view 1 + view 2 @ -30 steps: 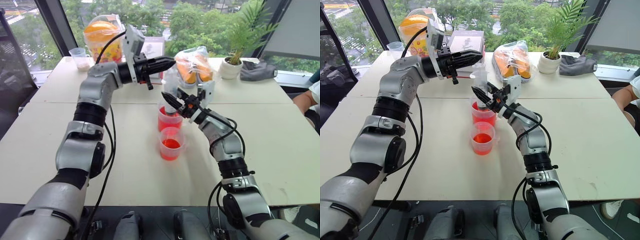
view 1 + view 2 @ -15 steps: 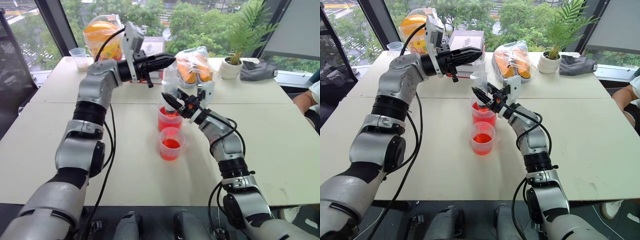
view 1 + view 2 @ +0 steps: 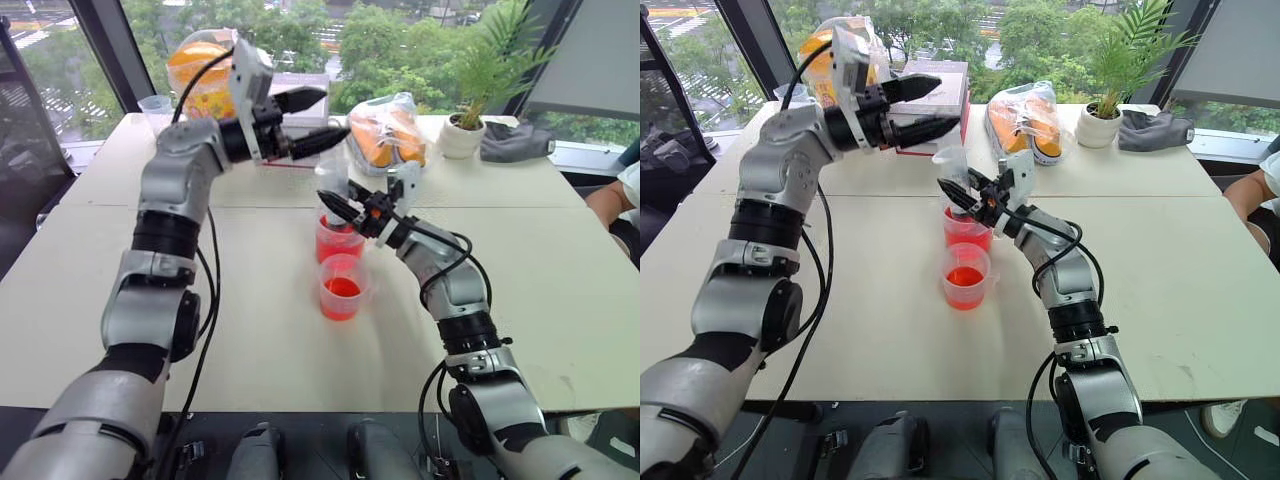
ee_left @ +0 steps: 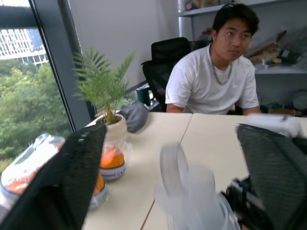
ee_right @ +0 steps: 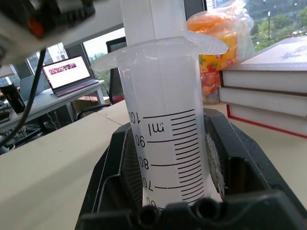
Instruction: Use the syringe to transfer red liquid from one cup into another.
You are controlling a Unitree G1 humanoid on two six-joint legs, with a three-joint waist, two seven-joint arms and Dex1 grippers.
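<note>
Right tool [image 3: 338, 204]: closed around the barrel of the syringe [image 5: 168, 139], which I hold upright over the taller cup [image 3: 340, 238]; in the right wrist view the printed scale sits between the two black fingers.

Left tool [image 3: 313, 120]: spread wide and holding nothing, just above and beside the plunger top [image 3: 331, 172], clear of it as far as I can judge.

Syringe: standing with its lower end down inside the taller cup; the tip is hidden by the cup wall and the red liquid [image 3: 339, 242], so I cannot say how deep it reaches.

Taller cup: on the counter [image 3: 560, 290], roughly half full of red liquid.

Shorter cup [image 3: 342, 286]: just in front of the taller one, nearly touching it, with a layer of red liquid in its bottom.

Barrel contents: the part of the barrel I can see looks pale rather than red, perhaps empty; the view is too poor to be sure.

Progress: some liquid already lies in the shorter cup, so I judge at least part of the transfer done.

Remaining: take the plunger, draw a charge, carry it across and discharge.
</note>
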